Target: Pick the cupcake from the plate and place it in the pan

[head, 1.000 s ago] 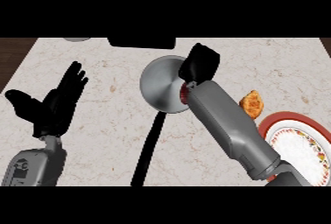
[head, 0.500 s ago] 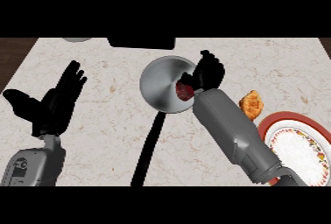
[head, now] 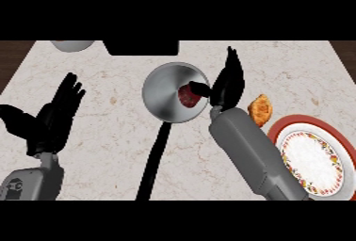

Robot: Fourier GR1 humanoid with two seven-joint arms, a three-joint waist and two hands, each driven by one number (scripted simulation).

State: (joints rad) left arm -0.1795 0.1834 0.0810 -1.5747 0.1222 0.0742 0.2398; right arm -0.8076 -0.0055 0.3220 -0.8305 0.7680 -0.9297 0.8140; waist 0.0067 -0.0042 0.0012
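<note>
Looking down on a pale marbled counter (head: 104, 155), dark wood edge showing at far left. Cupcake (head: 188, 95) is sitting inside the grey pan (head: 163, 94), long black handle running toward the viewer. Right hand (head: 226, 87) is hanging just beside it at pan's right rim, fingers straight, thumb touching the cupcake, grasping nothing. Left hand (head: 52, 120) is resting open at left. Red-rimmed plate (head: 316, 160) is lying lower right, a pastry (head: 261, 109) near it.

Brushed, shiny metal pan (head: 169, 94) (matt black handle) on a polished, veined marble counter (head: 111, 141)
</note>
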